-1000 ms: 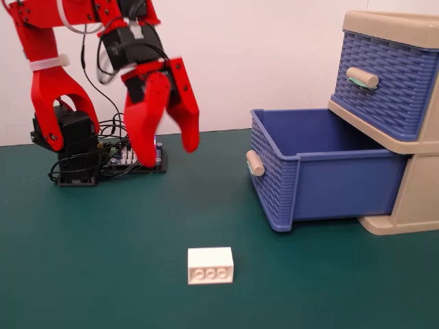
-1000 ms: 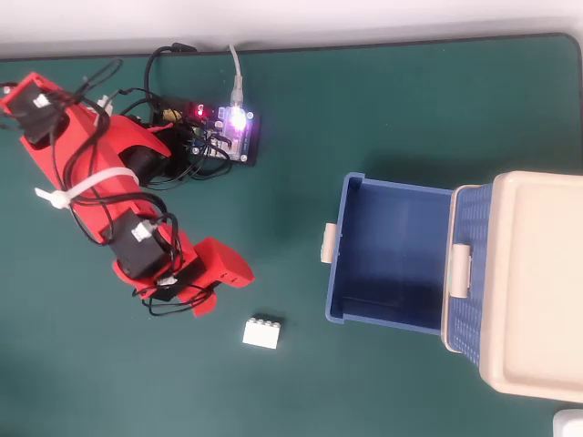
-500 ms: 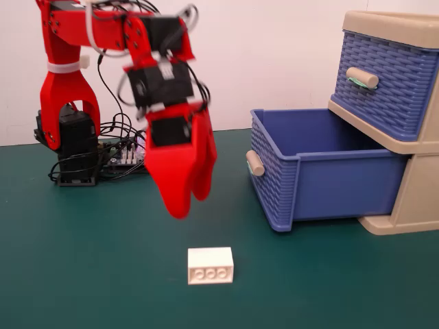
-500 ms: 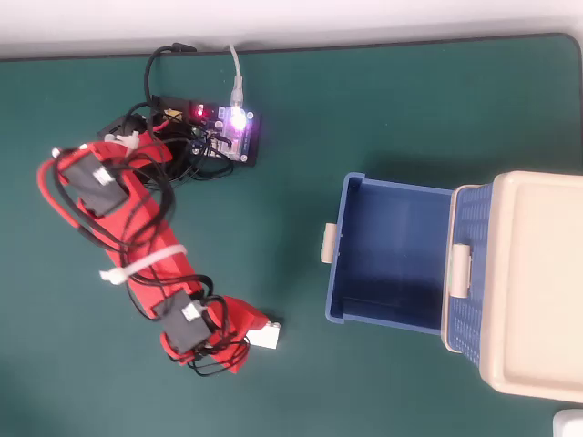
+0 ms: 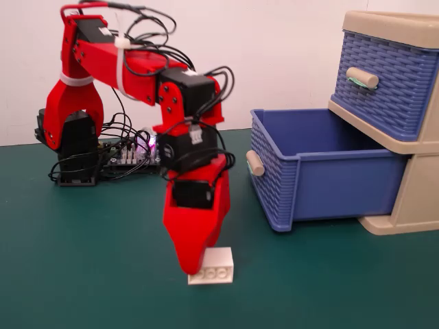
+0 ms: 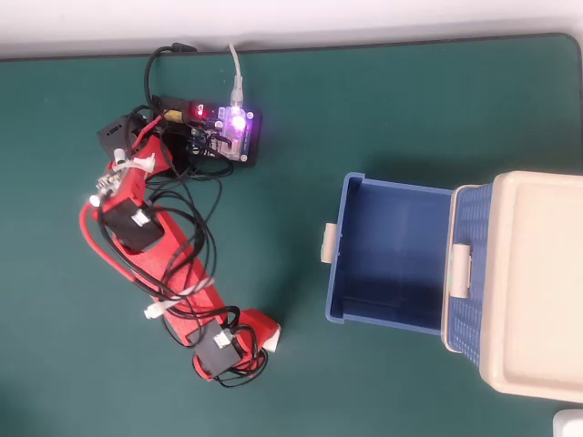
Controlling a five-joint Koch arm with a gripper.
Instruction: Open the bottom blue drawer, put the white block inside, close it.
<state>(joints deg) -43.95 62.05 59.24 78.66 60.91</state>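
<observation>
End effector (image 5: 200,269) points straight down at the tabletop (image 5: 82,274), tip right at the white block (image 5: 212,266); only one red jaw face shows in the fixed view and the overhead view hides the tips under the wrist, so cannot tell whether it's spread or pinching the block. White block sits on the tabletop near the front, studs facing the camera, just left of and nearer than the drawer; in the overhead view only a white sliver (image 6: 274,339) peeks out beside the red arm. Bottom blue drawer (image 5: 322,171) is already pulled out, empty, beige handle on its left face; upper drawer (image 5: 384,75) is in the beige cabinet (image 5: 411,199). Step in hand looks like grasping the block. Next move calls for a firm pinch, lift clear of the drawer's front wall, swing right over the bin, release, then push the drawer in.
</observation>
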